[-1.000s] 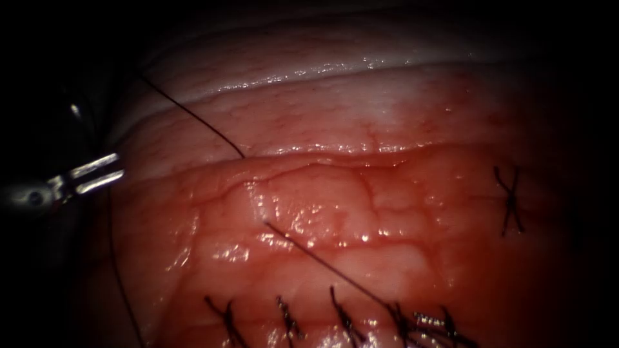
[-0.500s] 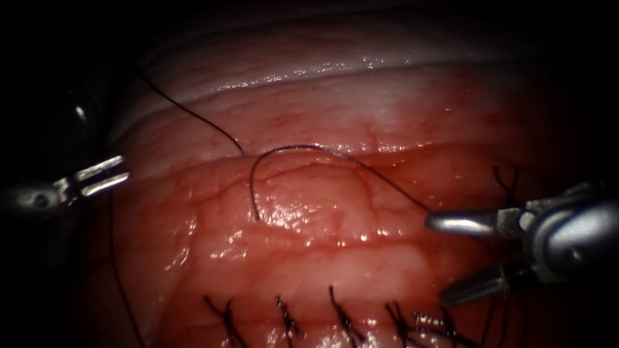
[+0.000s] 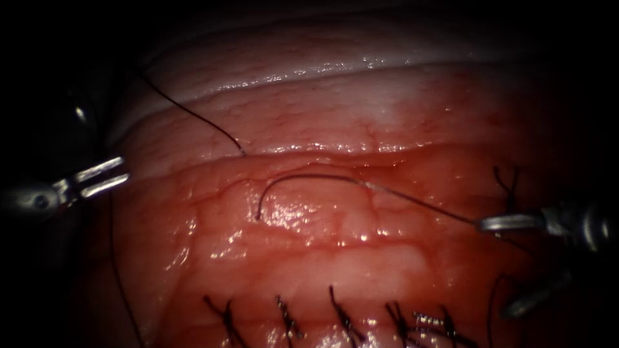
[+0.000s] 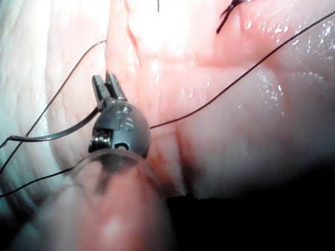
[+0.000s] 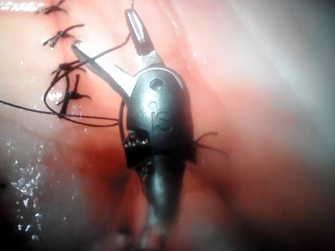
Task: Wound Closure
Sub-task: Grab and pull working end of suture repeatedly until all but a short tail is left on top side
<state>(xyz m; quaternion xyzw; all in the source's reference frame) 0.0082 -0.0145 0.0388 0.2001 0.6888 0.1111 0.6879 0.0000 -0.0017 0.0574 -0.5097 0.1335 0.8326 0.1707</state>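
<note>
While the right tool [image 3: 493, 267] stands with jaws wide apart, thread [image 3: 309, 175] arcs from the tissue [image 3: 335, 129] to its upper jaw, ungripped.

The left tool [image 3: 97, 177], jaws slightly parted, holds nothing. My left wrist view adds a thicker dark curve [image 4: 52, 136] beside it, perhaps the needle; I cannot be sure.

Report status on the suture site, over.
Left tool jaws slightly parted, empty. Right tool jaws wide open, empty. Thin dark thread arcs from glistening pink tissue to right upper jaw.
</note>
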